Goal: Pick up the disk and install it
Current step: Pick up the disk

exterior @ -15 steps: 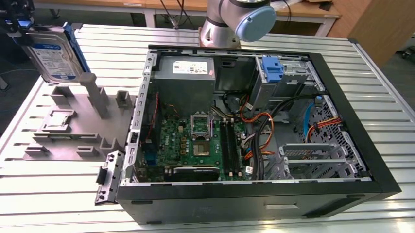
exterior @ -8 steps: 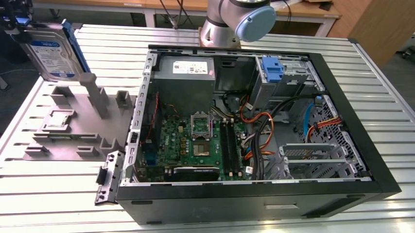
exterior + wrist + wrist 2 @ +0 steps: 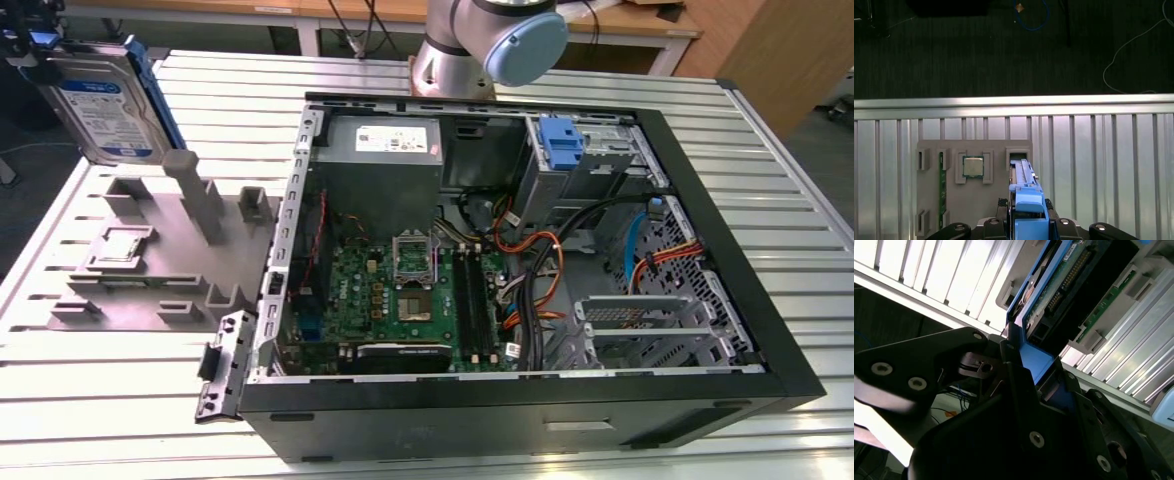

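The disk (image 3: 107,100), a flat rectangular silver-grey hard drive with a white-and-blue label and a blue plastic carrier frame, is held on end and slightly tilted at ten o'clock in the exterior view, well apart from the open black computer case (image 3: 747,330). The black pincer (image 3: 1028,220) is closed on the blue frame at the disk's upper end, one finger (image 3: 929,365) on each side, as both wrist views show. The disk hangs over the grey plastic fixture tray (image 3: 147,270), which lies on the slatted aluminium table (image 3: 120,400) at nine o'clock from the case. The disk's lower edge is near the top of the tray's tall grey post (image 3: 194,195); contact cannot be told. In the first wrist view the disk is seen edge-on above the tray, which carries a square silver processor chip (image 3: 973,166) and a green memory stick (image 3: 941,185) in separate recesses. Inside the case lie a green motherboard (image 3: 387,290), a grey power-supply box (image 3: 384,145) at twelve o'clock and a blue plastic bracket (image 3: 562,145) at one o'clock. The grey robot arm (image 3: 487,40) rises behind the case.
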